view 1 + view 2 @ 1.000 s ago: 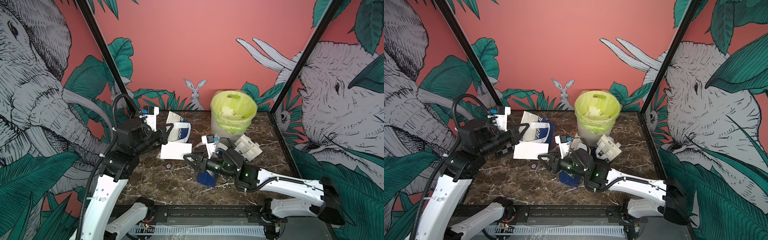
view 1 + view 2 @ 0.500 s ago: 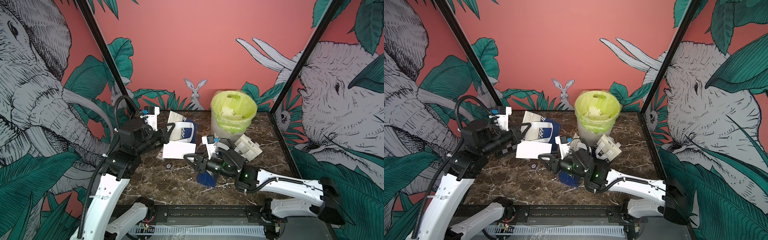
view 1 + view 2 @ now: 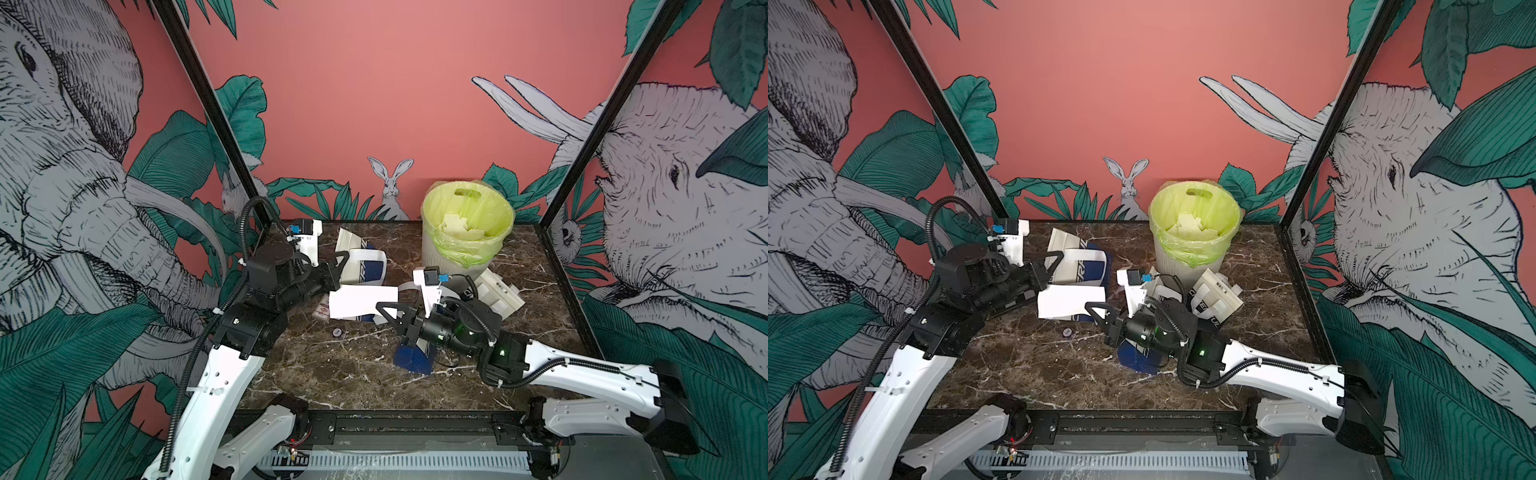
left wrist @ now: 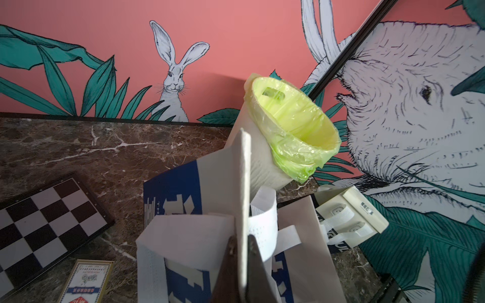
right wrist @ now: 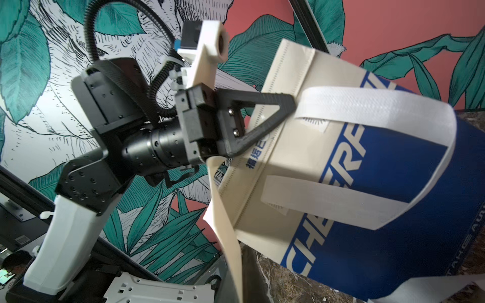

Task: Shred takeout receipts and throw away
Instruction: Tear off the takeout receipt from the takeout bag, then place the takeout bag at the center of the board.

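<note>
Left wrist view: the left gripper (image 4: 242, 242) is clenched on one takeout receipt (image 4: 244, 183), seen edge-on between its fingers. In both top views this sheet spans the gap between the two arms, above the marble tabletop (image 3: 332, 374) and in front of a white-and-navy tote bag (image 3: 365, 268). The right gripper (image 3: 381, 308) is closed on the sheet's opposite end (its fingertips overlap the lower corner there). A bin (image 3: 465, 245) with a yellow-green liner stands near the back wall, holding paper scraps (image 3: 455, 224).
</note>
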